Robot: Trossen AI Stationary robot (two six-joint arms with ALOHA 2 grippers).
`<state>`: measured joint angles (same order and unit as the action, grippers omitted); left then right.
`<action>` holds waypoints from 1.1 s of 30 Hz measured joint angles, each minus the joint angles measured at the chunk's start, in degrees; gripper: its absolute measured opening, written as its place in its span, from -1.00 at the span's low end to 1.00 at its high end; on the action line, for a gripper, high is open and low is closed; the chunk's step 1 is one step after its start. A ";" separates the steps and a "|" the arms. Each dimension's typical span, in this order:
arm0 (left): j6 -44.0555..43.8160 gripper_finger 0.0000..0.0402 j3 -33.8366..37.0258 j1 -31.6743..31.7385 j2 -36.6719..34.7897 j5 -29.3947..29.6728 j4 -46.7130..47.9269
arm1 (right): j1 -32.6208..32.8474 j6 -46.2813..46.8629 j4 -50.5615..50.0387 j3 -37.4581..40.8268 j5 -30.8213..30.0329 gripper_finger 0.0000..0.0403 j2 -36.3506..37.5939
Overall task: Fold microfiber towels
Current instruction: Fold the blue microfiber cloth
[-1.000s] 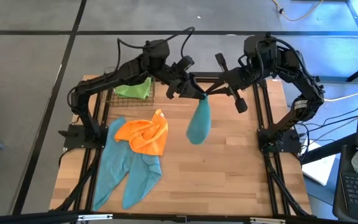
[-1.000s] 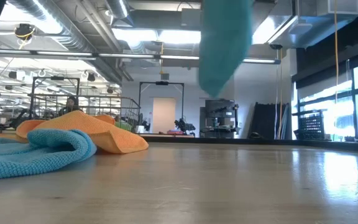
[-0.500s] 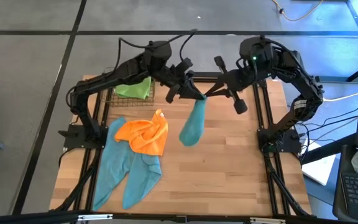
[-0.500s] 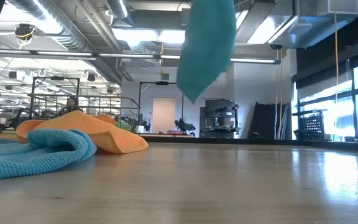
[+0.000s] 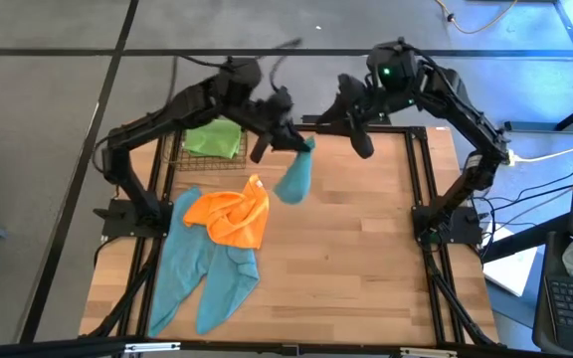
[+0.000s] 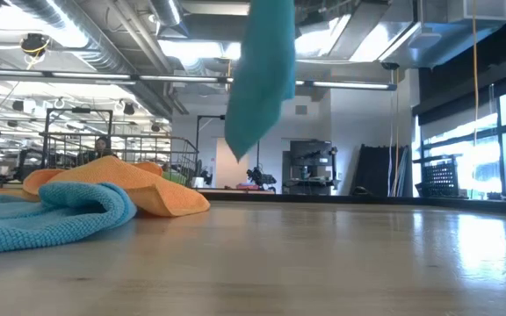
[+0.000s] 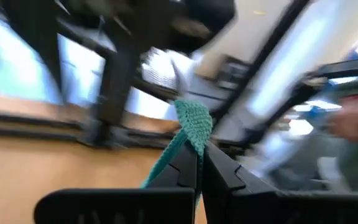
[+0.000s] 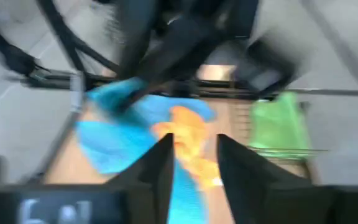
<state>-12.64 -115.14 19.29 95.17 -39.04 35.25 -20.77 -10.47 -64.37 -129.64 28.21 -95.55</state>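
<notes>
A teal microfiber towel (image 5: 291,179) hangs in the air over the far middle of the table, with my left gripper (image 5: 299,147) shut on its top. In the low view this towel (image 6: 262,79) dangles well above the wood. My right gripper (image 5: 326,121) stands open just to the right of it, with nothing between its fingers (image 8: 166,155). An orange towel (image 5: 232,214) lies crumpled on two teal towels (image 5: 202,273) at the table's left. A lime green towel (image 5: 215,139) lies in a wire basket at the far left. My left gripper pinches the teal towel's top corner (image 7: 193,121) between its two fingers, and a small tip of cloth sticks out past them. The fingers reach out nearly level from the table's left. The towel hangs slack below them, lifted clear of the table.
The wire basket (image 5: 182,154) stands at the far left corner. The orange and teal pile (image 6: 77,197) takes up the table's left part. Bare wood (image 5: 366,249) spreads over the middle and right. Black frame rails (image 5: 421,169) run along the table's sides.
My right gripper has let go of the hanging teal towel and drawn back toward the far side. My left gripper has taken the towel's top and carried it toward the table's left; the towel has swung left with it, still clear of the table.
</notes>
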 joint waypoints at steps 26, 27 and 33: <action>11.76 -1.00 -0.04 -0.30 -9.61 15.77 20.79 | -0.07 0.86 16.92 -0.02 18.28 0.20 -12.57; 11.68 -1.00 -0.03 -0.30 -9.57 15.78 20.80 | -0.07 1.31 19.27 -0.02 18.25 0.20 -12.57; 11.67 -1.00 -0.03 -0.34 -9.50 18.07 20.69 | 1.97 5.39 30.92 -0.07 17.97 0.20 -13.67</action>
<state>-0.97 -115.18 18.95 85.67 -20.97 55.94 -18.80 -5.08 -33.46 -129.71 46.17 -109.22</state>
